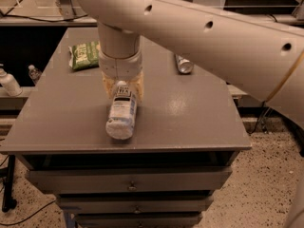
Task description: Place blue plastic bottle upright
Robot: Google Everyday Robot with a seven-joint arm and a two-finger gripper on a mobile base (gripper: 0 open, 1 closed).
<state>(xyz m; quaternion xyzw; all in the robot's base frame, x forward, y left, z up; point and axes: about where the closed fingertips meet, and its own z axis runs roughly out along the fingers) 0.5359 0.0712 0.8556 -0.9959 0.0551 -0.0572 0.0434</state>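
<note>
Arm angled down from upper right, wrist vertical; we log its gripper (122, 90) clamped on the cap end of the bottle (121, 115) lying on the table (190, 122).

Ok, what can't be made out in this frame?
Camera view only.
bottle: cap end tucked under the gripper, so the hold is unclear.
can: far end hidden behind the arm.
green packet: right edge behind the arm.
pump bottle: partly cut off by the left edge.
</note>
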